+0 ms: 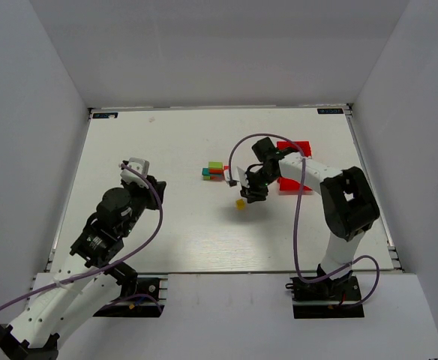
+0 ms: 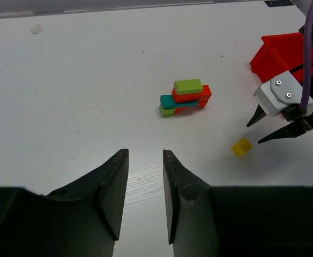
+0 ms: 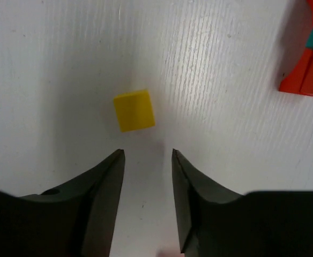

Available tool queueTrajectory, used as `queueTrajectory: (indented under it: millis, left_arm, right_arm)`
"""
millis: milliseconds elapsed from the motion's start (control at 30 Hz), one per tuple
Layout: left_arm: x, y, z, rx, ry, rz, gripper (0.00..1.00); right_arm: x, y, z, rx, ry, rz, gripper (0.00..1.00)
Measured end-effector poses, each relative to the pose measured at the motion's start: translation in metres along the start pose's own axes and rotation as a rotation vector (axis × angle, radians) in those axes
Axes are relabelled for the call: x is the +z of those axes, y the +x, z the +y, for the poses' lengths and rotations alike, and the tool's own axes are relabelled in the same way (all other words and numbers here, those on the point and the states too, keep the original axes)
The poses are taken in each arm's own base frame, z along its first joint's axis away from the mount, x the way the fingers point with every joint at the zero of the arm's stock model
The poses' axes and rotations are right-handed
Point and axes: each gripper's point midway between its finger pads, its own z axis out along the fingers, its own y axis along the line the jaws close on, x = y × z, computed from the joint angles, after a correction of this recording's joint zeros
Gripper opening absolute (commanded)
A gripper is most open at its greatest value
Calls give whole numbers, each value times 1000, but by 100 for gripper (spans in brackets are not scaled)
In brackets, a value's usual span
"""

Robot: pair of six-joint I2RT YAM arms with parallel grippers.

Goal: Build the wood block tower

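My right gripper (image 3: 147, 155), jaws narrowly apart and empty, hangs above the desk (image 1: 166, 142) with the yellow block (image 3: 134, 110) just ahead of its tips; tower (image 1: 215, 172) nearby, left gripper (image 2: 146, 155), also narrow, well away.

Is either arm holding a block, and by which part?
Nothing is held. The yellow block lies free on the table, ahead of the right gripper; the left gripper is empty.
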Motion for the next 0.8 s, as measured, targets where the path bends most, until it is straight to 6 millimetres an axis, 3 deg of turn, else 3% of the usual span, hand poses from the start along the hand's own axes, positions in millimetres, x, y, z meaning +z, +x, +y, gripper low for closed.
queueTrajectory:
  millis: [67, 167, 400, 633, 800]
  left_arm:
    - [0, 0, -1, 1, 5, 1, 46]
    - [0, 1, -2, 2, 11, 3, 47]
    - [0, 2, -4, 2, 25, 6, 47]
    - [0, 2, -5, 2, 27, 7, 47]
    - [0, 2, -5, 2, 27, 7, 47]
  right_arm:
    - [5, 0, 1, -15, -12, -4, 58]
    - [9, -5, -6, -41, -9, -16, 61]
    - [20, -7, -13, -51, -22, -23, 61]
    - [27, -5, -4, -51, -74, -8, 61]
    - [27, -8, 2, -44, -100, -8, 70]
